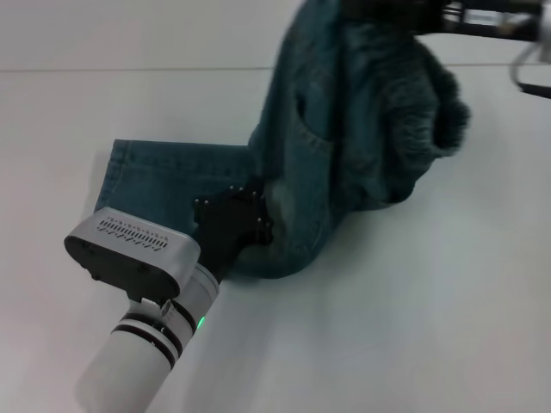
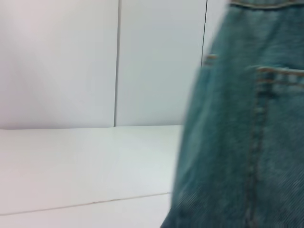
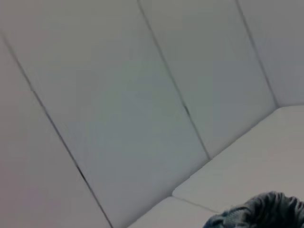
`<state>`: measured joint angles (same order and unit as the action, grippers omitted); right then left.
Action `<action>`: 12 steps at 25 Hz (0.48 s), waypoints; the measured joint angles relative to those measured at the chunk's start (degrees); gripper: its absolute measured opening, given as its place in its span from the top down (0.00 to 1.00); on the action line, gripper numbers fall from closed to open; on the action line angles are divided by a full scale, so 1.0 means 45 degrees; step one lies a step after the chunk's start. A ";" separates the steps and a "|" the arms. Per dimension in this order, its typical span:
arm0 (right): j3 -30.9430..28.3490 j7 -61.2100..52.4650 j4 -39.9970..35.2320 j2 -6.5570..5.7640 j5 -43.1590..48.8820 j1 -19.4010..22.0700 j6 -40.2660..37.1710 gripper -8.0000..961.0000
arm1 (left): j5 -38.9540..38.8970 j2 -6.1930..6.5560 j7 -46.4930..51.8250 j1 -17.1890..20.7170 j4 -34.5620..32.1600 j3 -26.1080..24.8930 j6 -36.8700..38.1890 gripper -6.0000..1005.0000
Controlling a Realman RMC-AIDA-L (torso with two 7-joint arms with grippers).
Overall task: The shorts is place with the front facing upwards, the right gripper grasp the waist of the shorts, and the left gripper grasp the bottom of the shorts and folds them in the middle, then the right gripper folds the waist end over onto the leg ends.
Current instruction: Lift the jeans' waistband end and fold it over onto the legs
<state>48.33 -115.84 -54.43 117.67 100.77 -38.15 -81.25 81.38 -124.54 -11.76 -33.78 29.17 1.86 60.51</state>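
Observation:
The blue denim shorts [image 1: 327,155] are partly lifted off the white table. My right gripper [image 1: 435,12] is at the top edge of the head view, and the waist end hangs from it with the gathered waistband [image 1: 443,103] drooping. One leg end [image 1: 116,176] still lies flat on the table at the left. My left gripper [image 1: 250,211] rests against the lower fold of the shorts, its fingertips hidden by its black body and the cloth. The left wrist view shows hanging denim with a stitched pocket [image 2: 256,142]. A bit of waistband [image 3: 266,211] shows in the right wrist view.
The white table [image 1: 413,301] stretches bare to the right and front of the shorts. A pale panelled wall [image 2: 71,61] stands behind the table. My left arm [image 1: 138,344] comes in from the lower left.

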 joint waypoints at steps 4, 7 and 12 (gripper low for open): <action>-0.0803 -0.0058 0.0063 -0.0208 -0.0120 0.0544 -0.0884 0.88 | -0.0005 0.0027 0.0003 0.0063 -0.0199 -0.0329 0.0188 0.99; -0.1349 -0.0188 0.0136 -0.0415 -0.0137 0.0969 -0.1751 0.88 | -0.0005 0.0078 0.0038 0.0152 -0.0427 -0.0889 0.0501 0.99; -0.1518 -0.0419 0.0192 -0.0710 -0.0080 0.1402 -0.2380 0.88 | 0.0010 0.0092 0.0088 -0.0014 -0.0572 -0.1501 0.0824 0.99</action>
<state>41.50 -117.72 -53.56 114.47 100.41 -31.85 -91.96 81.43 -124.12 -11.37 -33.85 26.60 -4.90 64.22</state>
